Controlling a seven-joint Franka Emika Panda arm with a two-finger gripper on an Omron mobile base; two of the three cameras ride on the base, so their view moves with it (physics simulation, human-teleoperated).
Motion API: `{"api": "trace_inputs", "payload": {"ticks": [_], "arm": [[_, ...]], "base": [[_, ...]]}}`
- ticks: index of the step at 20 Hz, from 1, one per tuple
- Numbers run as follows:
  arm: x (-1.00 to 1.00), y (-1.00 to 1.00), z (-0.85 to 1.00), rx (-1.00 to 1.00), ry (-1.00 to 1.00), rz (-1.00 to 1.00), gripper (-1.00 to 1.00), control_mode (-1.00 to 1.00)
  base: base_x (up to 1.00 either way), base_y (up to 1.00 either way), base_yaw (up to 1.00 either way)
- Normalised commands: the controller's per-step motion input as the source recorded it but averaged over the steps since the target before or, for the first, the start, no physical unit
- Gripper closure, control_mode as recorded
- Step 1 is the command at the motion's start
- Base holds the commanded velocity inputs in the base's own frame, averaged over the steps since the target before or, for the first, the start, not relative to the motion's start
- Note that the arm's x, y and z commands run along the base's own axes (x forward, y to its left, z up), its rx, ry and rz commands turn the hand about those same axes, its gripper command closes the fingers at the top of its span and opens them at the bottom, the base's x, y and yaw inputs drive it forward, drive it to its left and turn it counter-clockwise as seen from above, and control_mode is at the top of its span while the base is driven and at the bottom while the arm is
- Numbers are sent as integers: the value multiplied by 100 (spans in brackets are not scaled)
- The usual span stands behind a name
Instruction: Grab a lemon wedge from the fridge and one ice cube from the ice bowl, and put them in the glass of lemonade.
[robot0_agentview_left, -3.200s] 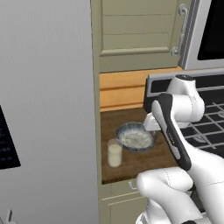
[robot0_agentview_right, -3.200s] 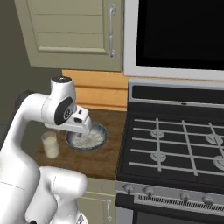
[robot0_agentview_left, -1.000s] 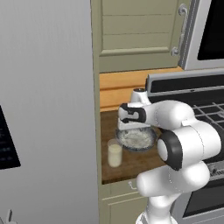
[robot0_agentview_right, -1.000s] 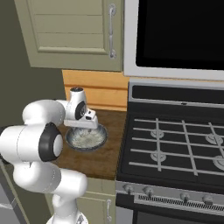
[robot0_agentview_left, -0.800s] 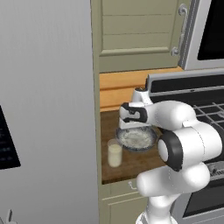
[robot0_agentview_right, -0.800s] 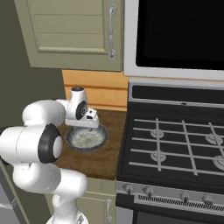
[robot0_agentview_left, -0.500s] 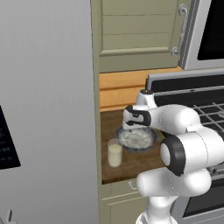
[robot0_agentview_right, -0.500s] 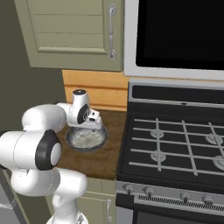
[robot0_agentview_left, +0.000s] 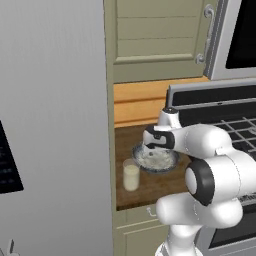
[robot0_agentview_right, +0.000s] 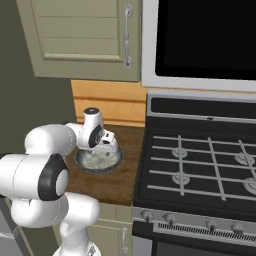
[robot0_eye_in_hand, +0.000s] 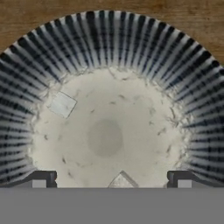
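Hand view looks straight down into the ice bowl (robot0_eye_in_hand: 109, 57), whose ribbed grey wall rings a whitish speckled floor. One pale square ice cube (robot0_eye_in_hand: 62, 105) lies on the left part of that floor, close to the wall. A second pale corner (robot0_eye_in_hand: 122, 180) pokes up at the bottom edge, midway between the two dark fingertips (robot0_eye_in_hand: 40, 179); what it is cannot be told from so little. The gripper (robot0_eye_in_hand: 111, 181) is released, its jaws standing wide apart over the near part of the bowl's floor, with nothing between them that is clearly gripped. Brown wood shows beyond the far rim.

In the left base view the gripper (robot0_agentview_left: 152, 150) points down over the ice bowl (robot0_agentview_left: 169, 161), which sits on a wooden counter (robot0_agentview_left: 150, 185) between the fridge (robot0_agentview_left: 52, 125) on the left and the stove (robot0_agentview_left: 235, 130) on the right. The glass of lemonade (robot0_agentview_left: 131, 176) stands upright on the counter just left of and nearer than the bowl, apart from it, holding pale cream liquid. A cabinet door (robot0_agentview_left: 155, 37) hangs above the counter. The fridge doors appear closed.

In the right base view the gripper (robot0_agentview_right: 107, 145) sits low over the ice bowl (robot0_agentview_right: 100, 161), the white arm bending in from the left. The stove (robot0_agentview_right: 200, 165) with its black grates is to the right, a dark oven panel (robot0_agentview_right: 205, 37) above it.
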Motion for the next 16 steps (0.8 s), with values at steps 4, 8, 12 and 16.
{"api": "trace_inputs", "payload": {"ticks": [4, 8, 12, 16], "arm": [[-8, -6, -9, 0, 2, 0, -100, -100], [0, 0, -15, 0, 1, 0, -100, -100], [2, 0, -50, 0, 0, 0, -100, -100], [0, 0, -29, 0, 0, 0, -100, -100]], "base": [[0, 0, 0], [0, 0, 0], [0, 0, 0], [0, 0, 0]]}}
